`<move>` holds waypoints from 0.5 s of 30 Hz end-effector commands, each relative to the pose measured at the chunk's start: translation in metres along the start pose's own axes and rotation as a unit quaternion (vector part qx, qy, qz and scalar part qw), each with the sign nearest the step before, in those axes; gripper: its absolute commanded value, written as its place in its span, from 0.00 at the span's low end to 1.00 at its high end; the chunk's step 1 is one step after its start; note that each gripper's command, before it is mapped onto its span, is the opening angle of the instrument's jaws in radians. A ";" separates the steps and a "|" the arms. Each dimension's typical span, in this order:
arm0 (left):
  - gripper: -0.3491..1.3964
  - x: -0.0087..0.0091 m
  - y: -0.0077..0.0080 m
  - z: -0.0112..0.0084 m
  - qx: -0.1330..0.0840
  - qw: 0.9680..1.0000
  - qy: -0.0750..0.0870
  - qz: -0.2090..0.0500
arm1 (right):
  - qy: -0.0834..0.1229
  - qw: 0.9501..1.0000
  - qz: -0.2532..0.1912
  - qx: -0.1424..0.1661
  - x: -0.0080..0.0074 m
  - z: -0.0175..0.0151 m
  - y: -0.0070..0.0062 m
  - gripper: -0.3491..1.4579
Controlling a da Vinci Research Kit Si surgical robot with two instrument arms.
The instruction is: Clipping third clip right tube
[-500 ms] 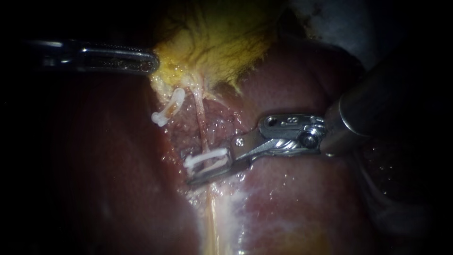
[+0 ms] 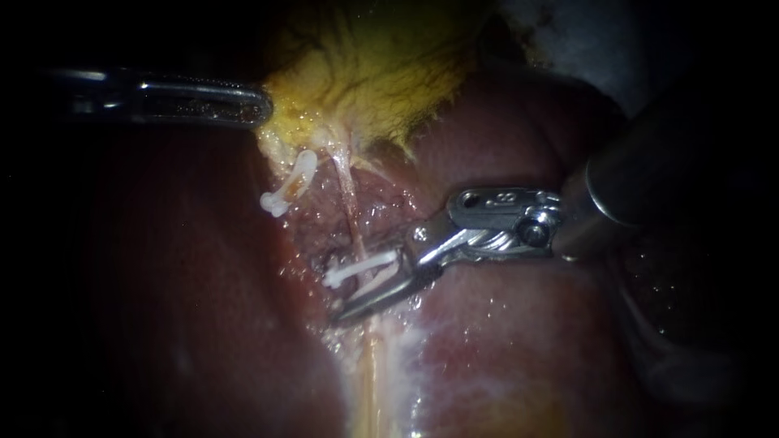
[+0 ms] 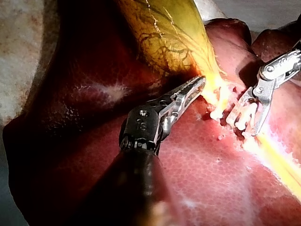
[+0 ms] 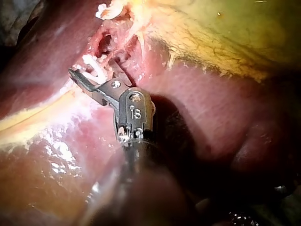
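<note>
Right instrument (image 2: 339, 294) is pinching a clip (image 2: 361, 268) astride the tube (image 2: 349, 207) between its jaws; squeezing squarely and fully looks wisest.

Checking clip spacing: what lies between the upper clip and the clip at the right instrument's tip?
Endoscope view: only bare, wet red tissue; the thin tube runs beside that stretch.

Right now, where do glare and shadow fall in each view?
Endoscope view: light pools on the gallbladder and clip, edges dark. Left wrist view: glare streaks the liver beside the right instrument. Right wrist view: that instrument shadows the liver.
</note>
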 end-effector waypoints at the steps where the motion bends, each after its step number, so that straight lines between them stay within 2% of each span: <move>1: 0.00 0.0000 0.0000 0.0000 0.000 1.000 0.000 0.000 | 0.008 1.000 0.001 0.003 0.0003 -0.0003 0.0003 0.51; 8: 0.00 0.0000 0.0000 0.0000 0.000 1.000 0.000 0.000 | 0.037 0.999 0.003 0.017 0.0024 -0.0019 0.0015 0.51; 15: 0.00 0.0000 0.0000 0.0000 0.000 1.000 0.000 0.000 | 0.055 0.998 0.006 0.023 0.0036 -0.0019 0.0022 0.51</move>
